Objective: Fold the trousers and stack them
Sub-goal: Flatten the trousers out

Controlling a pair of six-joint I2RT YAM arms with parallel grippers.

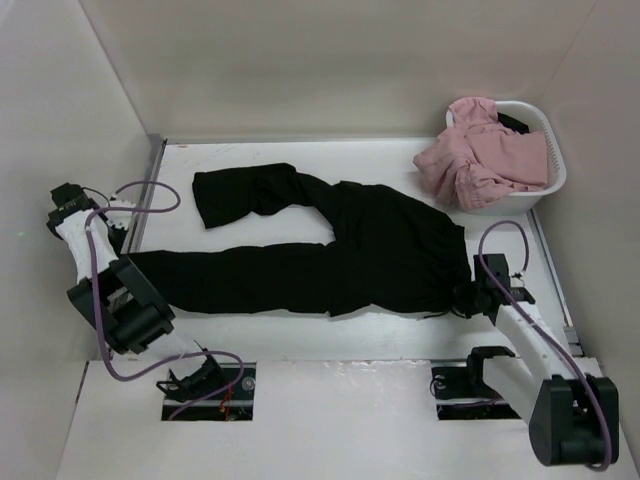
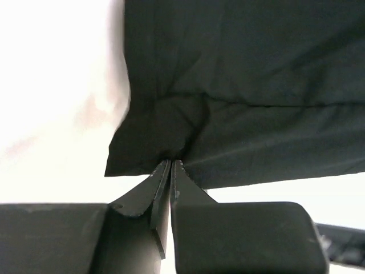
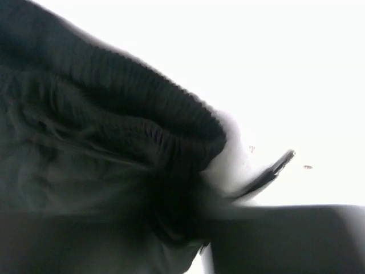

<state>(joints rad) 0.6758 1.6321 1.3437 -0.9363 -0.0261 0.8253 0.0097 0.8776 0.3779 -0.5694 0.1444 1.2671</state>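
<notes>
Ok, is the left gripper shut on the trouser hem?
Yes, the left wrist view shows the left gripper closed with a corner of the trousers pinched at the leg hem.

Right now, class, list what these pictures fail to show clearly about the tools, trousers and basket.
Right wrist view: right tool blurred, buried under the waistband of the trousers; open or shut, unclear.
Left wrist view: trousers cut off by the frame beyond the hem the left tool pinches.
Top view: dark item in the basket, mostly hidden by pink clothing.
</notes>
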